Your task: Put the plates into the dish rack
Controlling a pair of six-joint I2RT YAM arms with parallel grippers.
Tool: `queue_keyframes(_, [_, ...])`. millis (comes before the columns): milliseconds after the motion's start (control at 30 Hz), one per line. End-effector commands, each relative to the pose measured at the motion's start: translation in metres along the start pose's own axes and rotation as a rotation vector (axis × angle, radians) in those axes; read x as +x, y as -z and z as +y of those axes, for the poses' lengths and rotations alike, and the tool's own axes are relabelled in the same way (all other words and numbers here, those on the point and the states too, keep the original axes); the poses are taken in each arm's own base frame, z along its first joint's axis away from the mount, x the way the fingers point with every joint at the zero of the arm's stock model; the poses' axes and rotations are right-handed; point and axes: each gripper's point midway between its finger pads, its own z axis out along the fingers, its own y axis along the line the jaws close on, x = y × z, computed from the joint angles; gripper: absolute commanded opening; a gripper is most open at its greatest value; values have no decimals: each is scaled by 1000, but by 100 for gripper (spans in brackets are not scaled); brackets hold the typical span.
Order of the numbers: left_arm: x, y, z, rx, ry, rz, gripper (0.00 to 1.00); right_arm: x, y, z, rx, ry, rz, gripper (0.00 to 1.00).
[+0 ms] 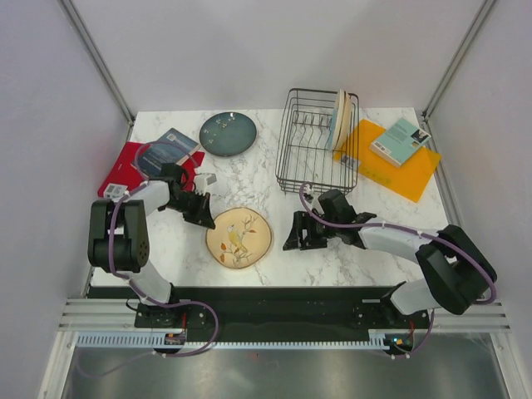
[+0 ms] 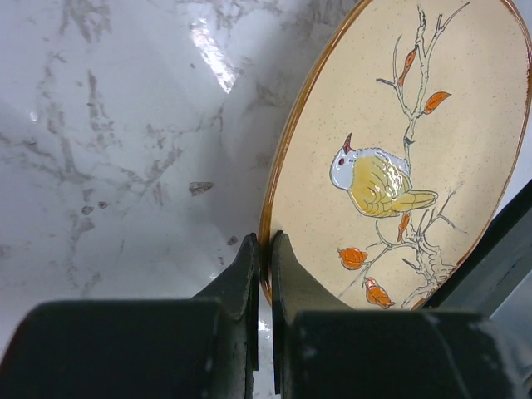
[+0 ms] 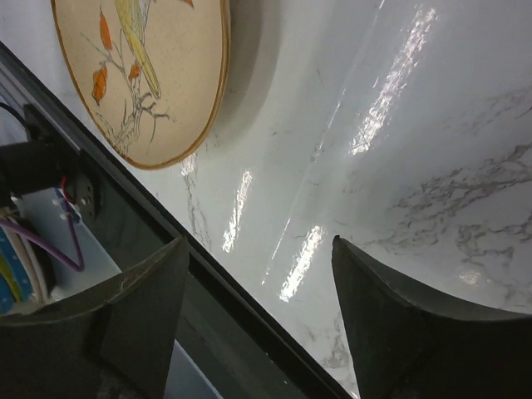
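Note:
A cream bird-and-branch plate [image 1: 238, 237] lies on the marble table near the front. My left gripper [image 1: 204, 218] is shut on its left rim; in the left wrist view the fingers [image 2: 249, 270] pinch the brown edge of the plate [image 2: 391, 166]. My right gripper [image 1: 295, 238] is open and empty to the right of this plate, apart from it; its wrist view shows the plate [image 3: 141, 66] beyond the spread gripper [image 3: 259, 278]. A dark teal plate [image 1: 228, 133] lies at the back. The black wire dish rack [image 1: 312, 141] holds cream and pale blue plates [image 1: 339, 118] upright at its right end.
An orange board [image 1: 397, 179] with a teal book [image 1: 400, 140] lies right of the rack. A red mat [image 1: 120, 170] with a blue book [image 1: 162, 152] lies at the left, behind my left arm. White walls enclose the table.

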Motion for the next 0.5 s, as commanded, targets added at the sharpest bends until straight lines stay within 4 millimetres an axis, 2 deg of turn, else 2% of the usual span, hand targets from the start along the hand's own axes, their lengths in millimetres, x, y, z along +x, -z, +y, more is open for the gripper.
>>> queue_keyframes(0, [12,-9,-6,5,-133,90,2,-20,-14,13,-93,-173,-113,77])
queue_keyframes(167, [14,-17,-36,44,-190,139,2,-23,-26,9,-107,-282,-133,77])
queue_keyframes(400, [3,-27,-44,81,-113,150,2,-20,-58,6,-123,-343,-93,77])
queue_keyframes(467, [0,-28,-48,95,-100,147,2,-18,-64,16,-137,-325,-70,77])
